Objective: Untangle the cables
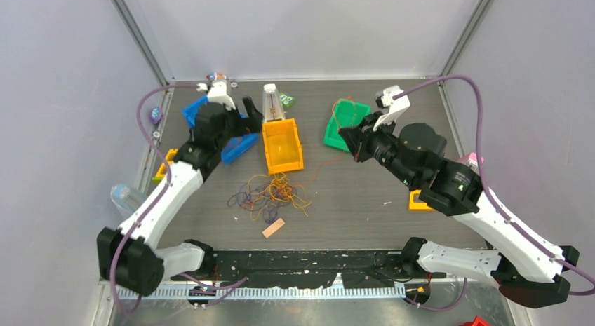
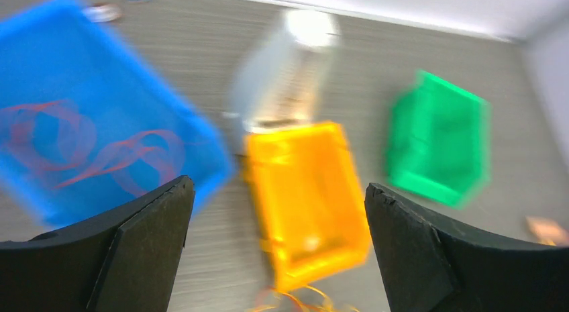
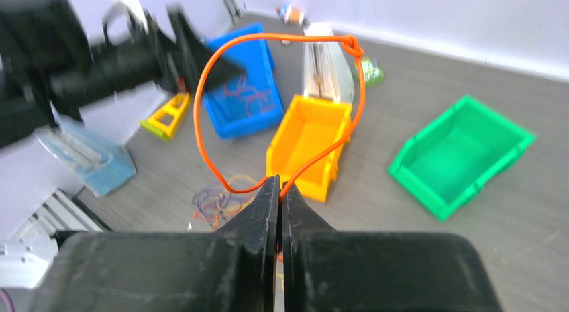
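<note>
Left gripper point(image 2: 276, 186) spread wide, empty; its view blurred, red cables point(image 2: 127, 158) smeared in blue bin point(image 2: 60, 50). Right gripper point(image 3: 279, 186) pinched on orange cable point(image 3: 198, 111) loop; ends hidden.

no readable text, labels, or numbers anywhere

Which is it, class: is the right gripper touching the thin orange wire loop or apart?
Touching. The right wrist view shows the right gripper shut on the thin orange wire loop.
</note>
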`<act>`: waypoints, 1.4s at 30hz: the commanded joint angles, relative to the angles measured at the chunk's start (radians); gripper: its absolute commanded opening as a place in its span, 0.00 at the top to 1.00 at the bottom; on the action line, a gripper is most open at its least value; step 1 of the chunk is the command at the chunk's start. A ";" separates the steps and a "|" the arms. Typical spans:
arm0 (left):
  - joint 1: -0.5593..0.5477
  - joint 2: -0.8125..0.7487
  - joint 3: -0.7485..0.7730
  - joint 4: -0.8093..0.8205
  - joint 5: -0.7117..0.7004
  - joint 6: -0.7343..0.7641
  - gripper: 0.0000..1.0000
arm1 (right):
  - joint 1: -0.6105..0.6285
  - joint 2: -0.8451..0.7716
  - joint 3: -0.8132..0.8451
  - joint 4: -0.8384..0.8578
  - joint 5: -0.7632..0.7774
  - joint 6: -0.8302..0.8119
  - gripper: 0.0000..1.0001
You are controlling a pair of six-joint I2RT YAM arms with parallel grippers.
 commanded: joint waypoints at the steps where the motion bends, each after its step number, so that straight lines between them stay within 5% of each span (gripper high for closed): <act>1: -0.101 -0.156 -0.252 0.341 0.351 0.014 0.03 | -0.010 0.064 0.170 -0.028 -0.015 -0.121 0.95; 6: -0.161 -0.187 -0.463 0.719 0.630 -0.009 0.08 | -0.019 0.121 0.295 -0.027 -0.043 -0.146 0.95; 19: -0.291 -0.034 -0.564 1.000 0.817 0.035 0.20 | -0.025 0.167 0.368 -0.011 -0.112 -0.116 0.95; 27: -0.386 0.072 -0.561 1.040 0.819 0.068 0.29 | -0.035 0.162 0.385 -0.018 -0.113 -0.123 0.95; 31: -0.404 0.102 -0.550 1.054 0.801 0.049 0.56 | -0.043 0.156 0.380 -0.017 -0.115 -0.121 0.95; 34: -0.404 0.099 -0.527 1.056 0.807 0.019 0.98 | -0.047 0.154 0.355 -0.014 -0.118 -0.115 0.95; 37: -0.405 0.077 -0.504 1.044 0.796 -0.001 1.00 | -0.053 0.143 0.294 -0.010 -0.152 -0.103 0.95; 42: -0.404 0.045 -0.445 0.910 0.721 0.045 1.00 | -0.054 0.066 0.063 0.126 -0.558 -0.096 0.81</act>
